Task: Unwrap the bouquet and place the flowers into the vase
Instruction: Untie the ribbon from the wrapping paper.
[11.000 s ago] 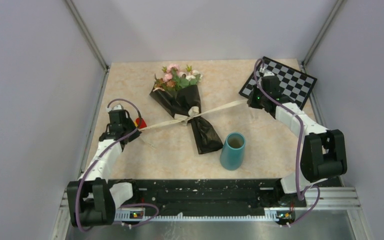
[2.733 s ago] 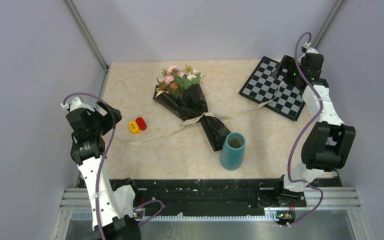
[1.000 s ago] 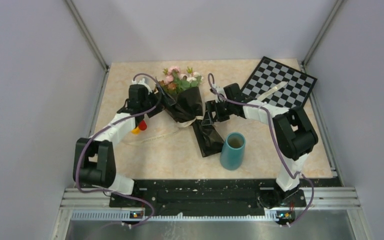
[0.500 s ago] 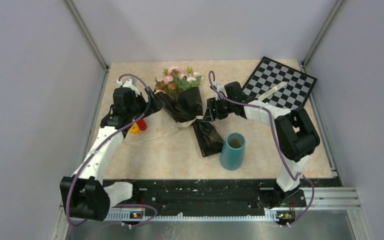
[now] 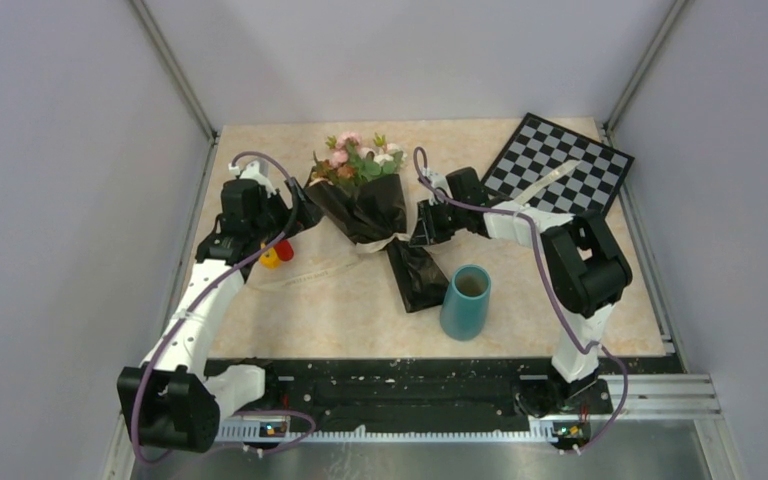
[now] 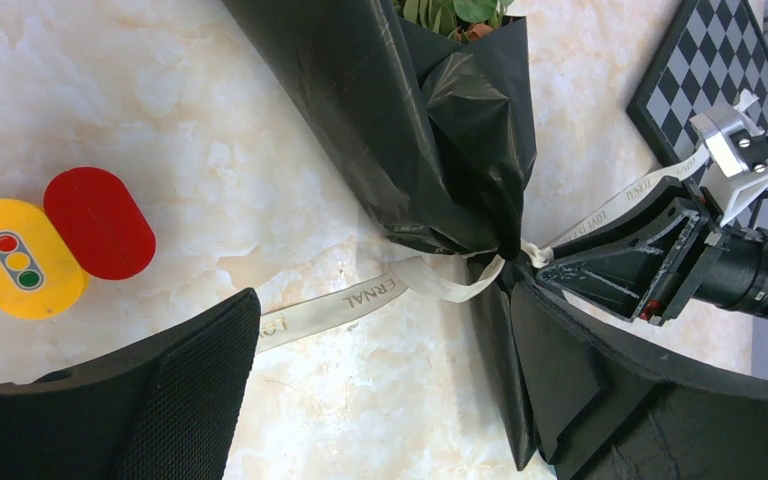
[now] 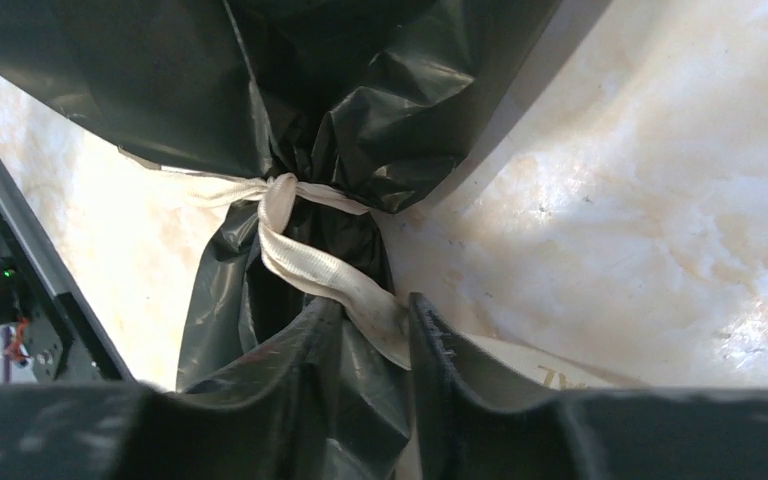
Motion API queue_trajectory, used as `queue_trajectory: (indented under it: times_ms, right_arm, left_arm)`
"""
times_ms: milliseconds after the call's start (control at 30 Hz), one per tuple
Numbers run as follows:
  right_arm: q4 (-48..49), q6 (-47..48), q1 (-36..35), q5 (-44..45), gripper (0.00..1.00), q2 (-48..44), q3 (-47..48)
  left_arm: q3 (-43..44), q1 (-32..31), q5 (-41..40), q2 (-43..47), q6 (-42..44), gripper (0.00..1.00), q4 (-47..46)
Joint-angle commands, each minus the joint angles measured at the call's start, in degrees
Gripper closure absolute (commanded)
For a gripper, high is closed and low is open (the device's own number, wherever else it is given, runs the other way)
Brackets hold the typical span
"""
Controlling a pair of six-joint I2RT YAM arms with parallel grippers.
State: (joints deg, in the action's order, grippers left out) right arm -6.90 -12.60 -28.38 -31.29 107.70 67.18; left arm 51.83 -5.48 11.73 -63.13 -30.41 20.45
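The bouquet [image 5: 370, 205] lies flat on the table [image 5: 340, 300] just above the middle of the overhead view. Its flowers [image 5: 358, 158] point to the top edge, and the tail of its black paper [image 5: 415, 275] trails toward the lower right. It is not unwrapped: the cream ribbon [image 7: 305, 262] is knotted round the pinched waist of the paper, with one loose end running left across the marble top.

The right gripper [image 7: 375, 310] sits at that waist from the right. Its fingers are drawn close together, with a strand of ribbon (and a fold of paper, as far as I can see) caught between them. The left gripper [image 6: 380, 295] hangs over the bouquet's left side with its fingers spread wide, holding nothing.

The vase [image 5: 466, 302] stands upright at lower right of the bouquet, just beside the paper's tail. A small red-and-yellow toy [image 6: 55, 240] lies left of the bouquet, and a checkerboard [image 5: 558, 165] sits in the upper right corner.
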Motion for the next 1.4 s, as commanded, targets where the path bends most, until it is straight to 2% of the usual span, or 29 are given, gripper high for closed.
queue_trajectory:
  times_ms: [0, 133, 533, 567, 633, 667, 1367]
  right_arm:
    - [0.44, 1.05, -0.58, -0.72, 0.81, -1.82, 2.04]
    - [-1.94, 1.68, -0.53, -0.33, 0.86, -3.45, 3.57]
    - [-6.38, 2.5, -0.53, 1.0, 0.83, -5.05, 7.35]
    - [-6.51, 2.57, -0.58, 1.19, 0.86, -5.24, 7.6]
    - [-6.63, 2.49, -0.62, 1.27, 0.99, -5.67, 8.07]
    - [-6.72, 2.32, -0.62, 1.31, 1.0, -5.85, 8.48]
    - [-8.32, 0.72, -4.32, 2.33, 1.0, -6.41, 16.12]
  left_arm:
    - [-1.17, 0.38, 0.79, 0.32, 0.56, 0.01, -1.3]
    - [-1.64, 0.38, 0.93, 0.55, 0.27, 0.01, -1.72]
    - [-2.16, 0.81, 1.14, 0.81, 0.91, 0.01, -1.4]
    - [-2.22, 0.82, 1.19, 0.88, 1.01, 0.01, -1.31]
    - [-2.28, 0.9, 1.18, 0.98, 1.06, 0.01, -1.33]
    - [-2.4, 0.95, 1.29, 0.98, 1.06, 0.01, -1.48]
    - [-4.3, 0.98, 7.89, -1.45, -0.54, 0.01, -5.77]
